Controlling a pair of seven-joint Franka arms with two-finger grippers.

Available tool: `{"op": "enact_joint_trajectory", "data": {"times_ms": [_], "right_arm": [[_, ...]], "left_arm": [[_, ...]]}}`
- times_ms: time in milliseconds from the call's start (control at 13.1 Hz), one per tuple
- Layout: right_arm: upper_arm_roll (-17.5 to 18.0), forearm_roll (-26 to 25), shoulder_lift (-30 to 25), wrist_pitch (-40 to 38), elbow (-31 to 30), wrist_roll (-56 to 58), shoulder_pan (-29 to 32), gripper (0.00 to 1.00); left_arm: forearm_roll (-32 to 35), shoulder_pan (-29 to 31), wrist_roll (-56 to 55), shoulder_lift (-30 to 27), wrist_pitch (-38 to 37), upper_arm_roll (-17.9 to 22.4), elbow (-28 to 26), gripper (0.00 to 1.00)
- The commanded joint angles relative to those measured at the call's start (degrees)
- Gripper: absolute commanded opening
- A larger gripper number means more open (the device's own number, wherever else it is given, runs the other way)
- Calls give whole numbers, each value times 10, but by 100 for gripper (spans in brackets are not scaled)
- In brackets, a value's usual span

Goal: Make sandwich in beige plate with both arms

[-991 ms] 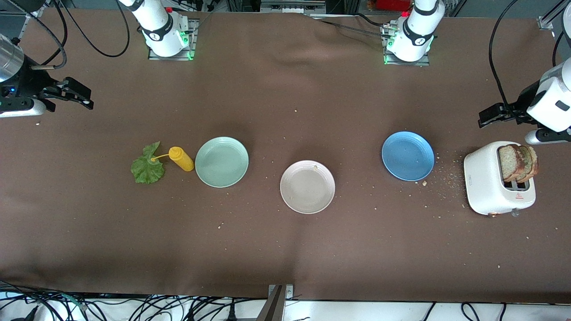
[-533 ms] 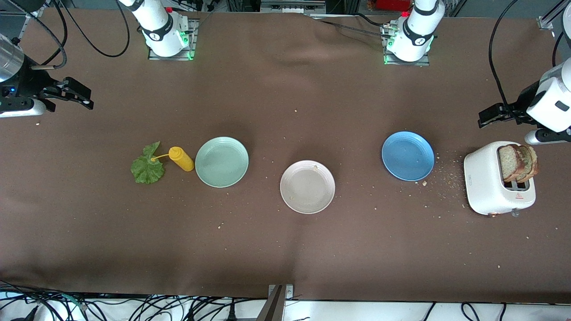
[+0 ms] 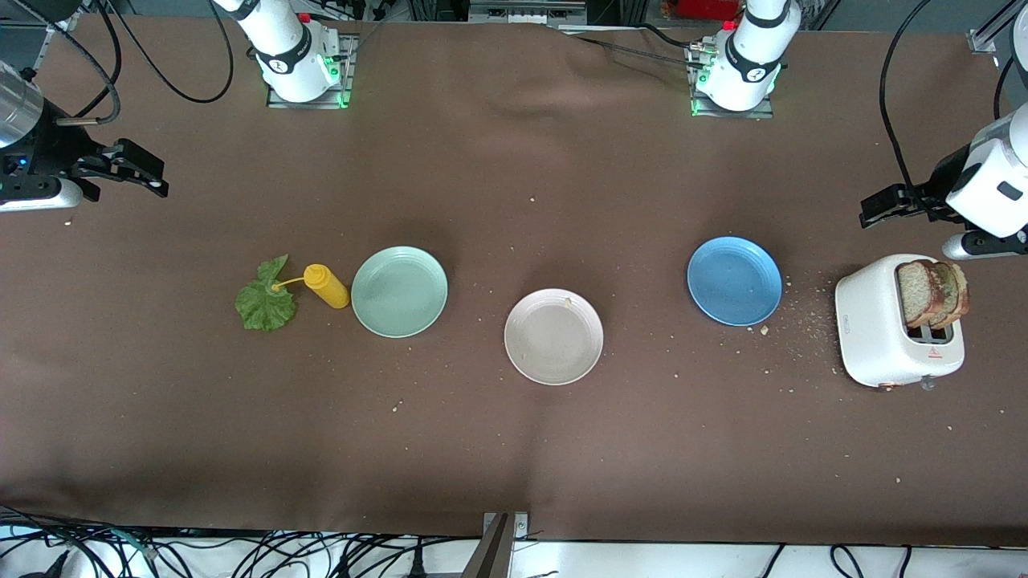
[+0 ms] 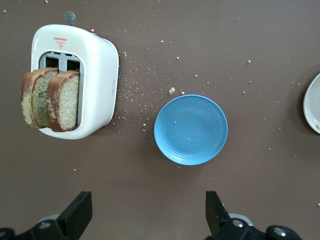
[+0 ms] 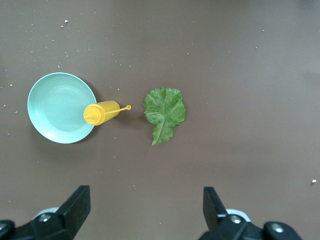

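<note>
Brown tabletop: both tools gape empty, left tool (image 4: 145,220) near toaster (image 4: 95,65), right tool (image 5: 145,220) near lettuce leaf (image 5: 164,112). Bread slices (image 4: 52,100) look light, crumbly; pinch their upstanding crusts gently.

Robotics lab: bolted arm bases (image 3: 301,72), brown-clothed table (image 3: 514,449), tangled cables (image 3: 161,554).

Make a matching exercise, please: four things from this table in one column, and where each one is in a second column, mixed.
Things:
1. bread slices
2. lettuce leaf
3. beige plate
4. yellow bottle

Places:
A. between the mint-green plate and the blue plate
B. standing in the white toaster
C. flat on the cloth, at the bottle's nozzle
D. standing beside the mint-green plate

Pairs: 1-B, 2-C, 3-A, 4-D
</note>
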State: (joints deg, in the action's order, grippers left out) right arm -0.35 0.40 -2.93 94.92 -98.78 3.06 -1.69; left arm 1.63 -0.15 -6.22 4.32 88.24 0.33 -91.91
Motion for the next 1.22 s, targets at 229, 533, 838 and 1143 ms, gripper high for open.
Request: {"op": "enact_joint_trajectory", "data": {"times_ms": [229,533,838,1143], "right_arm": [[1,-1,0,-11,7,0,-1,100],[0,1,12,-13,7,-2,0,100],[-1,8,20,-12,10,7,2,100],[-2,10,57,-20,5,98,3,100]], "left_arm": [[-11,15,13,20,-25,4,18,100],[53,32,94,39,-34,3,15,100],[56,74,106,89,18,3,21,100],[58,108,107,149,102,3,21,100]]}}
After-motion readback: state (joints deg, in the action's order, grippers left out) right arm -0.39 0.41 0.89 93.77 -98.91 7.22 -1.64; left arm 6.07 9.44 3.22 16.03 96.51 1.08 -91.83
